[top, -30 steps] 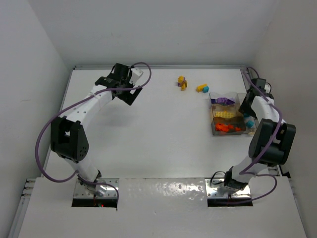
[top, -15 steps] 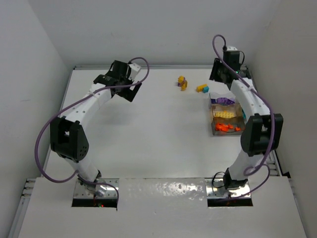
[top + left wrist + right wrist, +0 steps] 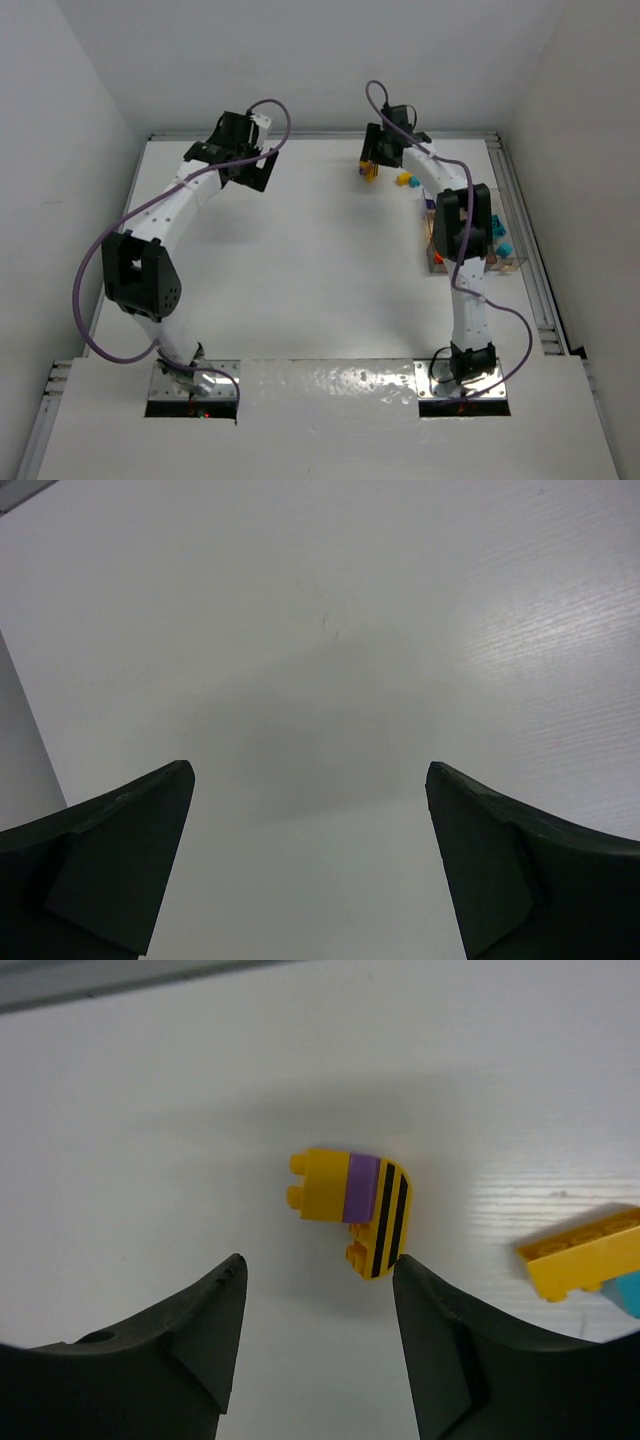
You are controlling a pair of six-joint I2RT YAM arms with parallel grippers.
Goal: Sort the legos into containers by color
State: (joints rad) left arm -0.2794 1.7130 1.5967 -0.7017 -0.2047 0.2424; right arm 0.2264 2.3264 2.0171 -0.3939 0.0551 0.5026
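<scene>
**Right gripper (image 3: 318, 1265) open at striped clump (image 3: 350, 1205)**

You've got the desk (image 3: 320, 260) with the compartment box (image 3: 500, 262) at its right edge, right arm (image 3: 465, 225) across part of it, teal bricks (image 3: 503, 247) inside. Far left, your left gripper (image 3: 308, 770) is spread wide, empty. Right gripper: jaws partly apart, holding nothing, striped clump just ahead of the tips, yellow-teal piece (image 3: 585, 1260) near its right.

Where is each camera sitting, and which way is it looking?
Top camera: high behind the arms, looking down on the table, left arm, right arm and box.
Left wrist: faces down at table, the open left gripper framing it.
Right wrist: faces down past the open right gripper at a yellow-and-purple brick clump.
Shared: top and right wrist both show that clump.
</scene>
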